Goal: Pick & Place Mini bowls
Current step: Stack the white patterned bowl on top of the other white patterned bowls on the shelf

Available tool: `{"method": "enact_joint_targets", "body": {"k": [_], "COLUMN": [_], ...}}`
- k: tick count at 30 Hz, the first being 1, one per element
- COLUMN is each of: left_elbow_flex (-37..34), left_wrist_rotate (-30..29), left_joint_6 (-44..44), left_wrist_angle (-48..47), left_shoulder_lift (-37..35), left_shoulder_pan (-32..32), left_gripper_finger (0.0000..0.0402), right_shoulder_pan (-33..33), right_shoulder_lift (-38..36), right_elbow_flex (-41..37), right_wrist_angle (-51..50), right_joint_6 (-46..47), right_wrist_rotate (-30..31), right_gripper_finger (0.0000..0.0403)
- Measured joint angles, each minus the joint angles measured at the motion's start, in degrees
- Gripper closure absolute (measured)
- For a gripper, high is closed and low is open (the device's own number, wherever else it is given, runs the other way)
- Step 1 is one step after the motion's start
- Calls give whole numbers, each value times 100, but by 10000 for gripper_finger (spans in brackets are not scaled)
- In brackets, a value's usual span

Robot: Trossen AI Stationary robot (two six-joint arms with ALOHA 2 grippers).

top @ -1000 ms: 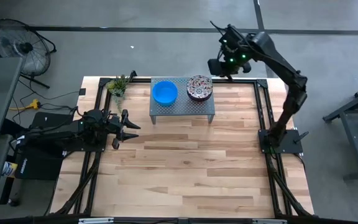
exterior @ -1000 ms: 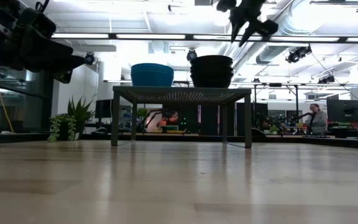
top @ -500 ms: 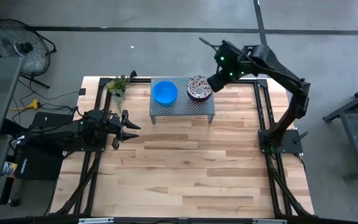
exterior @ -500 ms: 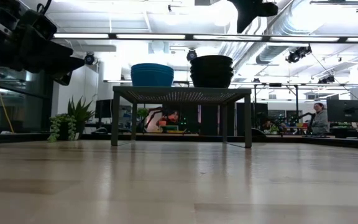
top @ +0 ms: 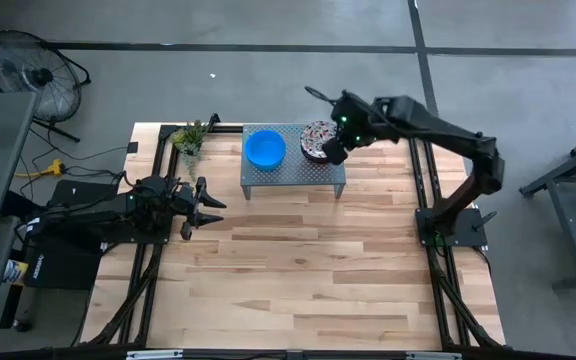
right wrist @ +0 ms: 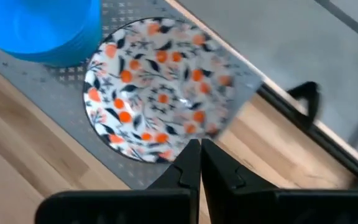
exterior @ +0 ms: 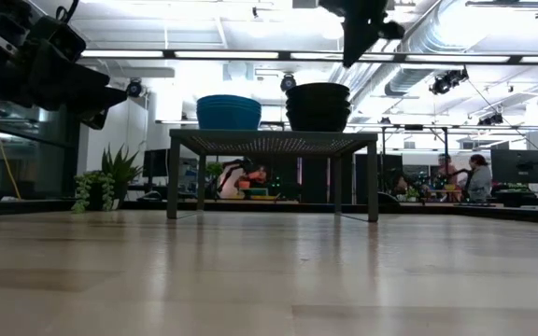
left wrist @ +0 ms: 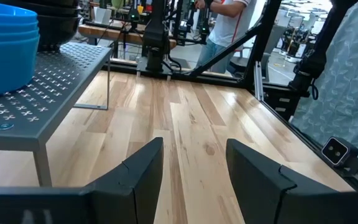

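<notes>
A stack of blue mini bowls [top: 265, 148] and a stack of white floral mini bowls [top: 317, 139] rest by their bases on a grey perforated stand [top: 293, 172] at the table's far middle. My right gripper [top: 332, 150] hangs shut above the floral stack's right rim, pointing steeply down. In the low view the right gripper [exterior: 351, 56] is clear above the floral stack [exterior: 318, 105]. In the right wrist view its shut fingertips [right wrist: 199, 152] stand over the floral bowl's rim [right wrist: 160, 87]. My left gripper [top: 204, 200] waits open and level at the table's left, touching nothing.
A small potted plant [top: 190, 138] stands at the far left corner, left of the stand. Black frame rails [top: 423, 170] run along the table's sides. Bare wood [top: 298, 270] lies in front of the stand. People move in the room beyond the table [exterior: 474, 177].
My right gripper has moved a little from the table's far edge toward the near side, coming over the floral bowls. It has sunk a little, rolled about its own line, and shut its fingers on nothing. The bowls have kept still.
</notes>
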Motion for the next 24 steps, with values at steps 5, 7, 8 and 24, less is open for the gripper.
{"method": "enact_joint_targets", "body": {"k": [5,7,8,24], "left_elbow_flex": [0,0,0,0], "left_wrist_rotate": [-16,-16,-15,-13], "left_joint_6": [1,1,1,1], "left_wrist_angle": [0,-1,1,4], "left_shoulder_lift": [0,0,0,0], "left_shoulder_pan": [1,-1,1,1], "left_gripper_finger": [229,229,229,229], "right_shoulder_pan": [17,-19,-26,-127], "right_shoulder_lift": [-751,-972,-1070,-2063], "right_elbow_flex": [-1756,-2339,-2589,-4839], "right_wrist_angle": [2299,2930,3237,5499], "right_joint_6": [-161,-208,-276,-652], "right_wrist_rotate": [-312,-322,-339,-505], "right_gripper_finger": [403,403,403,402]}}
